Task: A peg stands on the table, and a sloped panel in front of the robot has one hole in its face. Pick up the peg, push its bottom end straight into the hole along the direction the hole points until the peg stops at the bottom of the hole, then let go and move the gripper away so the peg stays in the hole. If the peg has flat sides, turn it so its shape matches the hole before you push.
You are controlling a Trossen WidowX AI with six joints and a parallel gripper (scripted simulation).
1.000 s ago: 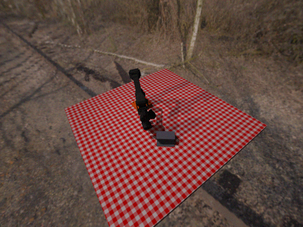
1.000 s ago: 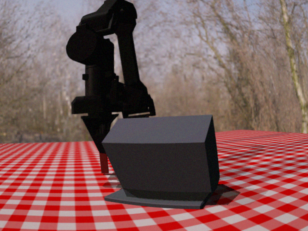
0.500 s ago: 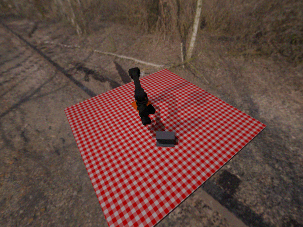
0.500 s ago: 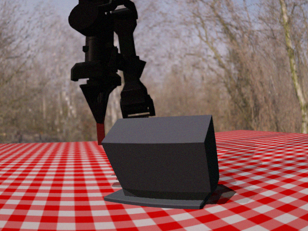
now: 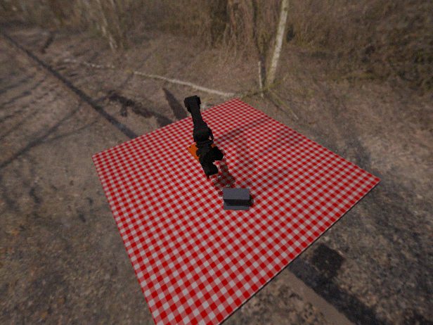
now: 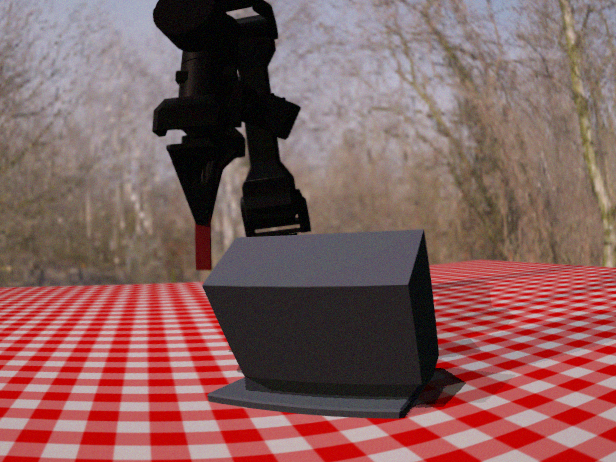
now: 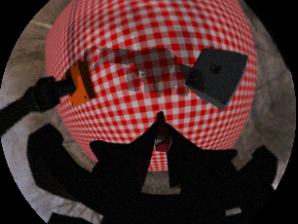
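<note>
My gripper [image 6: 202, 223] [image 7: 161, 125] is shut on the red peg [image 6: 203, 248] [image 7: 163, 145]. The peg hangs upright below the fingertips, its bottom end in the air above the table; its upper part is hidden by the fingers. The dark grey sloped panel block [image 5: 236, 195] [image 6: 320, 330] [image 7: 224, 80] stands on its base plate. Its hole [image 7: 215, 69] shows as a small dark spot on the face in the wrist view. In the exterior view the block's back is seen, and the peg is left of it and higher than its front edge.
A red and white checked cloth [image 5: 197, 239] [image 6: 125, 350] [image 7: 131, 29] covers the table. The orange base plate [image 5: 193, 151] [image 7: 80, 88] of the arm lies behind the gripper, at the left in the wrist view. The arm's shadow falls on the cloth between base and block.
</note>
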